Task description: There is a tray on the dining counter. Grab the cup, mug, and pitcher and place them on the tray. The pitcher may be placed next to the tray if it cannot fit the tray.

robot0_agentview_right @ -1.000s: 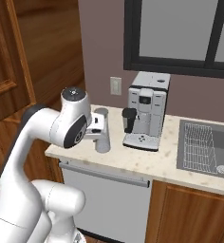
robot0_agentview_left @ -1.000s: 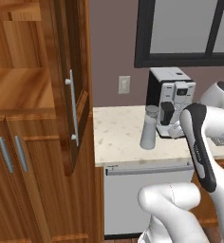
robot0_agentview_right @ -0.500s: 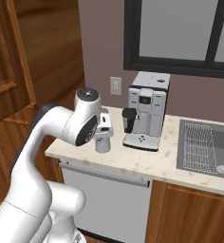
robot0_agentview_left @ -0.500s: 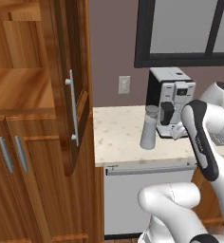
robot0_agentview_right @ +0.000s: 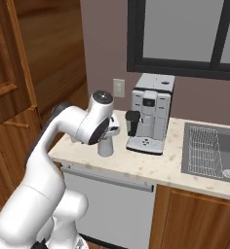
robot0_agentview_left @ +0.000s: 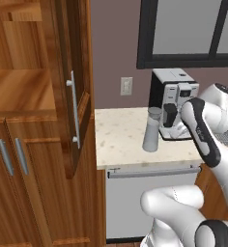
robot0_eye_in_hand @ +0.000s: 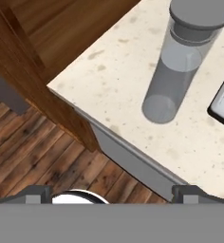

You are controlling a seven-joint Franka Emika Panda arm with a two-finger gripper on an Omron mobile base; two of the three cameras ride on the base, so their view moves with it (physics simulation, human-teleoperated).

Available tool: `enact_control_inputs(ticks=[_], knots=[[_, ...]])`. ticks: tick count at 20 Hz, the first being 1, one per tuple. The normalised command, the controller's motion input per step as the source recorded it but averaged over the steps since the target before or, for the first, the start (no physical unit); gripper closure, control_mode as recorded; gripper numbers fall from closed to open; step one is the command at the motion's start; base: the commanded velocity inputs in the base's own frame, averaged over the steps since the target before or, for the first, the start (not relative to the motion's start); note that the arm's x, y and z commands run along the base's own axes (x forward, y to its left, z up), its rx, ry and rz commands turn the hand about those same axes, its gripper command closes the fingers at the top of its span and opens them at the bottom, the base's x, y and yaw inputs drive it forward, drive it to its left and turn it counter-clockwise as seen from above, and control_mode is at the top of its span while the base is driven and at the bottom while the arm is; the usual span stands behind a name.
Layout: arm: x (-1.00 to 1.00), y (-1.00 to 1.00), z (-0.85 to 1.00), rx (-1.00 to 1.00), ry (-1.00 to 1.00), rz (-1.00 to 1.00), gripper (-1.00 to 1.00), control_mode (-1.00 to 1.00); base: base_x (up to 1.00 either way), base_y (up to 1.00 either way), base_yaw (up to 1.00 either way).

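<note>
A kitchen: coffee machine (robot0_agentview_right: 148, 113) on a speckled counter (robot0_agentview_left: 121, 140), sink (robot0_agentview_right: 209, 152) (under a window (robot0_agentview_right: 185, 34)), wooden cabinets (robot0_agentview_left: 34, 120).

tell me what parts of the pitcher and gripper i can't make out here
- Pitcher, right base view: the upper part is hidden behind the arm.
- Pitcher, hand view: the lid is cut off by the top edge.
- Gripper, hand view: just the fingertips rise above the bottom edge.

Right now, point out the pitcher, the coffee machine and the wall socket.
pitcher (robot0_agentview_left: 151, 131): left base view, mid-body.
coffee machine (robot0_agentview_right: 150, 113): right base view, front panel.
wall socket (robot0_agentview_left: 126, 86): left base view, plate centre.
</note>
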Motion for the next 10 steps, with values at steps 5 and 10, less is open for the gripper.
enact_control_inputs(ticks=[5, 10], knots=[[0.36, 0.00, -0.07, 0.00, 0.00, 0.01, -1.00, -1.00, 0.00, 0.00, 0.00], [0.23, 0.00, -0.14, 0.00, 0.00, 0.00, -1.00, -1.00, 0.00, 0.00, 0.00]])
